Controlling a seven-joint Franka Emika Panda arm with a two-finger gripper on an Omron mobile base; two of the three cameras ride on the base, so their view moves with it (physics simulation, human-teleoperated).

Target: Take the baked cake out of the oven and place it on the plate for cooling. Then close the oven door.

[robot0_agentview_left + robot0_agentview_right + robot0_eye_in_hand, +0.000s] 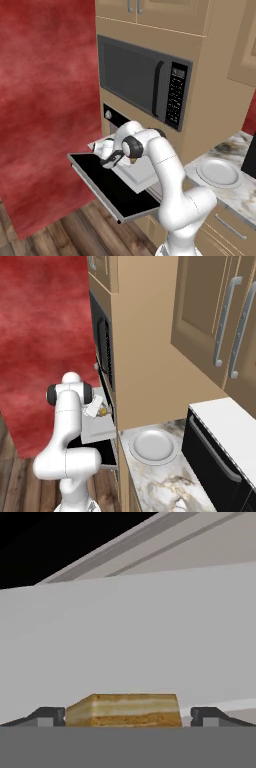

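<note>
I have the oven door (107,187) hanging fully open, its dark glass panel lying flat and level out in front of the oven (116,118), which sits built into the tan cabinet column just under the dark grey microwave (145,80). A pale oven tray (137,172) is pulled out over the open door, and my arm reaches down onto it from the right side of the left base view. Through the hand camera I see the baked cake (123,710) sitting on the tray's light surface (125,642): a small golden-brown block with paler layered bands along its side. It lies directly between the two dark fingertips (47,716) of the tool (127,716), one tip just beside each end of the block, with a sliver of space showing on both sides, so the jaws stand spread wide and are not yet pressing on it; nothing is held. In the right base view the tool (96,407) is tipped down at the tray's inner end close to the oven mouth, and a small golden speck (103,411) shows there. The plate (152,446) rests on the marble worktop (165,486) to the right of the oven column, round, light grey-white with a raised rim, well apart from the cake. A black appliance with a white top (220,441) stands just beside the plate on its far side.
</note>
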